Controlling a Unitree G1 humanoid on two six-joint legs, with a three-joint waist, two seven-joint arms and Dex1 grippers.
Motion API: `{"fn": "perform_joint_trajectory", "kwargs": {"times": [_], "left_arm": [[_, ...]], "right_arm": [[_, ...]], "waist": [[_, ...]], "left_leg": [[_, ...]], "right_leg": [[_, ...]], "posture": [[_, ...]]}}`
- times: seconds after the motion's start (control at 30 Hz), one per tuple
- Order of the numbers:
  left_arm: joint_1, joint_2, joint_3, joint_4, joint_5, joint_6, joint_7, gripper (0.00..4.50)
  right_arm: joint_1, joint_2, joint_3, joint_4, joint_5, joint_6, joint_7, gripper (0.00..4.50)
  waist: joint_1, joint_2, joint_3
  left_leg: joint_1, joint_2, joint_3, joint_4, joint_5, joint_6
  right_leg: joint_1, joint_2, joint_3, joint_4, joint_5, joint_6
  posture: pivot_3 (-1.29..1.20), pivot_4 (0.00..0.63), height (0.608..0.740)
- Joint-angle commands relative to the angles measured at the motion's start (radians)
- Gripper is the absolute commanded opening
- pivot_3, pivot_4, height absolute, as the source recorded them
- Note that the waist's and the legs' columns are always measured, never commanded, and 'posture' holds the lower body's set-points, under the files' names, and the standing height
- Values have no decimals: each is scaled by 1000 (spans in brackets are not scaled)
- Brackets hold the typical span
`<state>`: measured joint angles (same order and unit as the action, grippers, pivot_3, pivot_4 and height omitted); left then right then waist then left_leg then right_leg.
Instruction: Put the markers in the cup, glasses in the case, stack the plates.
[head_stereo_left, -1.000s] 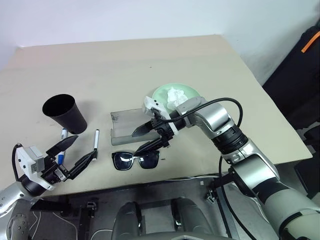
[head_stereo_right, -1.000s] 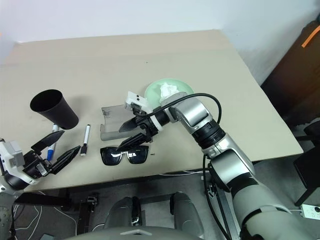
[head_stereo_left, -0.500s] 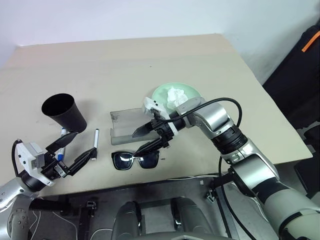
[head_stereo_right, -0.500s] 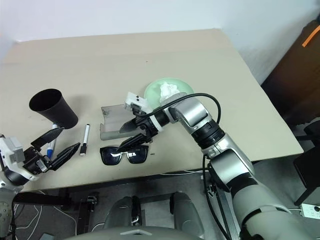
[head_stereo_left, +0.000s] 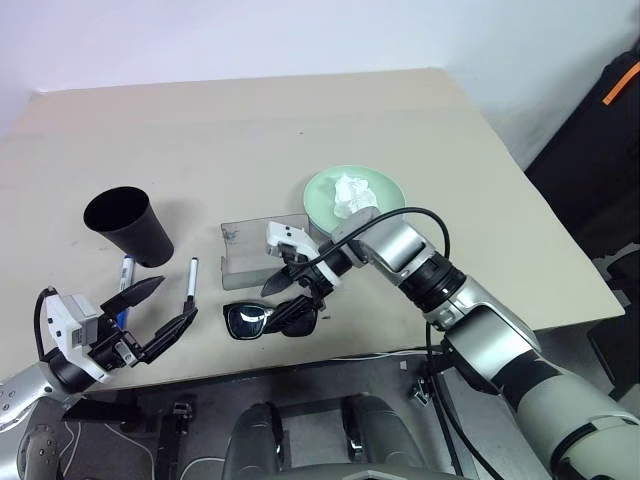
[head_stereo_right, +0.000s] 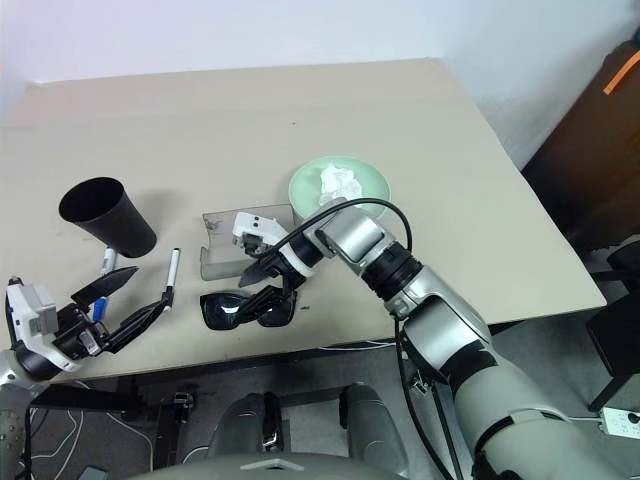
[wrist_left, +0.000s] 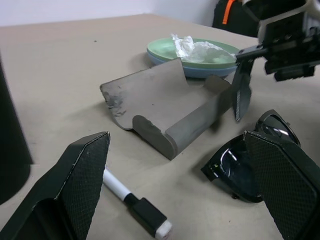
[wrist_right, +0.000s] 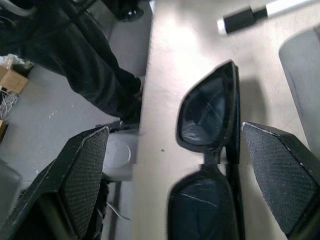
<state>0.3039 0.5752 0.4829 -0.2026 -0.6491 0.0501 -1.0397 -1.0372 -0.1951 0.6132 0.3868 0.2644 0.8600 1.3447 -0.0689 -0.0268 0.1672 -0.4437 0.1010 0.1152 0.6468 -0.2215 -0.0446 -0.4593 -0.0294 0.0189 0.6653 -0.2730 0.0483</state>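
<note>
1. The right tool (head_stereo_left: 285, 297) hangs spread wide just over the glasses (head_stereo_left: 262, 321), one finger on each side of the frame, pinching nothing.
2. The glasses lie lens-up at the near edge of the counter (head_stereo_left: 250, 140), just near of the case (head_stereo_left: 262, 250).
3. The case lies open and empty mid-counter, its flap raised.
4. The plates (head_stereo_left: 385, 190) sit stacked just right of the case, green on blue, with a crumpled white tissue (head_stereo_left: 350, 195) on top.
5. The cup (head_stereo_left: 128, 226) stands upright at the left.
6. The black marker (head_stereo_left: 190, 282) lies between cup and case; the blue marker (head_stereo_left: 125, 285) lies just near of the cup.
7. The left tool (head_stereo_left: 155, 310) hovers spread and empty near the markers.
</note>
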Motion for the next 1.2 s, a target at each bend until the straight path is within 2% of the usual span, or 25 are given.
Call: {"fn": "perform_joint_trajectory", "kwargs": {"times": [0.03, 0.17, 0.27, 0.63, 0.87, 1.0, 1.2], "left_arm": [[-6, -4, 0, -19, 6, -27, 3, 4500], [-10, -8, -4, -13, 13, -31, 1, 4500], [-12, -11, -9, 4, 21, -45, -6, 4500], [-21, -23, -32, 30, 32, -69, -3, 4500], [-27, -29, -15, 55, 19, -73, -11, 4500], [-27, -23, -4, 71, 15, -83, -15, 4500], [-43, -9, 5, 94, 15, -82, -19, 4500]], "right_arm": [[-22, 9, 9, 13, -23, -26, 19, 4480], [-18, 10, 15, 18, -39, -29, 29, 4480], [-17, 9, 18, 10, -51, -30, 36, 3969], [-24, 13, 11, 10, -74, -31, 24, 59], [-60, -23, -50, -40, -45, -19, 49, 19], [-88, -55, -154, -94, 32, -40, 95, 19], [-212, -32, -278, 78, 28, -192, 50, 19]], "waist": [[0, 0, 0], [0, 0, 0], [0, 0, 0], [0, 0, 0], [0, 0, 0], [2, -1, -1], [-1, 0, 0]], "left_leg": [[0, 0, 0, 0, 0, 0], [0, 0, 0, 0, 0, 0], [0, 0, 0, 0, 0, 0], [0, 0, 0, 1, 0, 0], [1, 0, -1, 2, 0, 0], [1, 0, -1, 2, 0, 0], [1, 1, 0, 1, 0, 0]], "right_leg": [[0, 0, 0, 0, 0, 0], [0, 0, 0, 0, 0, 0], [0, 0, 0, 1, 0, 0], [0, 0, 0, 1, 0, 0], [1, 1, 0, 3, 1, -1], [1, 1, 0, 2, 1, -1], [0, 2, 0, 2, 1, -1]], "posture": [[0, 150, 726], [0, 150, 726], [0, 150, 726], [0, 150, 726], [0, 150, 726], [0, 150, 726], [0, 150, 726]]}}
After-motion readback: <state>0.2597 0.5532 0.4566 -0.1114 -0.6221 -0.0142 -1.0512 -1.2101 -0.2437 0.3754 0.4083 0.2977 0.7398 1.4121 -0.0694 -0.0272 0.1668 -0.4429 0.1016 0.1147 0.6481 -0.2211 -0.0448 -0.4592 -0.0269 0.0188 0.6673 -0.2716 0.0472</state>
